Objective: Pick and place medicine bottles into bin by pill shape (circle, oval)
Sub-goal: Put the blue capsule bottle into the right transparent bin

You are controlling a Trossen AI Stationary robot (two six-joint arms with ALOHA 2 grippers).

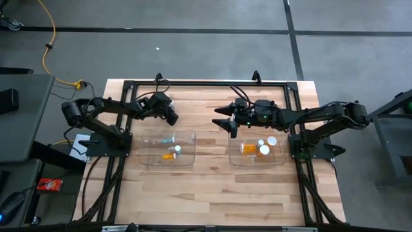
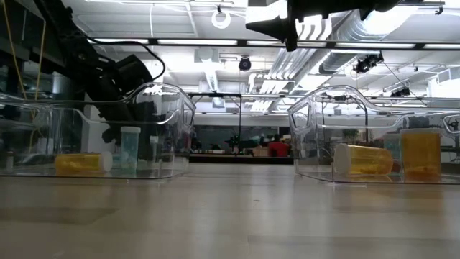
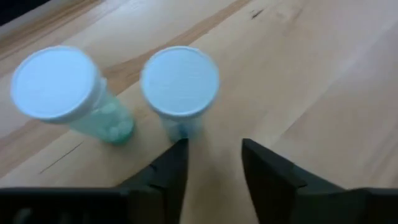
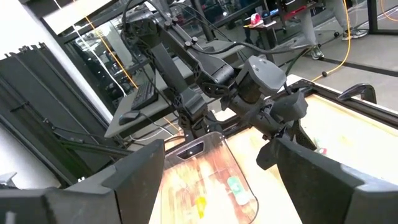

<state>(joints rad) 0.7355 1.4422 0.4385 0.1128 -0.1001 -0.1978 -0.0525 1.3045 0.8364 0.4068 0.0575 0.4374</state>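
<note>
Two pale teal medicine bottles [image 3: 56,84] [image 3: 180,81] with white caps stand upright side by side on the wood. My left gripper [image 3: 214,146] hovers slanting down at the far edge of the left clear bin [image 1: 147,138]. It is open with nothing between its fingers, and the nearer teal bottle stands just past the fingertips. That bin also holds an amber bottle [image 2: 79,163] lying on its side. My right gripper [image 1: 224,119] hangs high and level near the far left corner of the right bin [image 1: 278,158], wide open and empty.
The right bin holds amber bottles [image 1: 248,148] and white-capped ones [image 1: 264,150]. A black frame [image 1: 206,84] runs along the table's far edge and sides. Bare wood lies between the two bins and toward the near edge.
</note>
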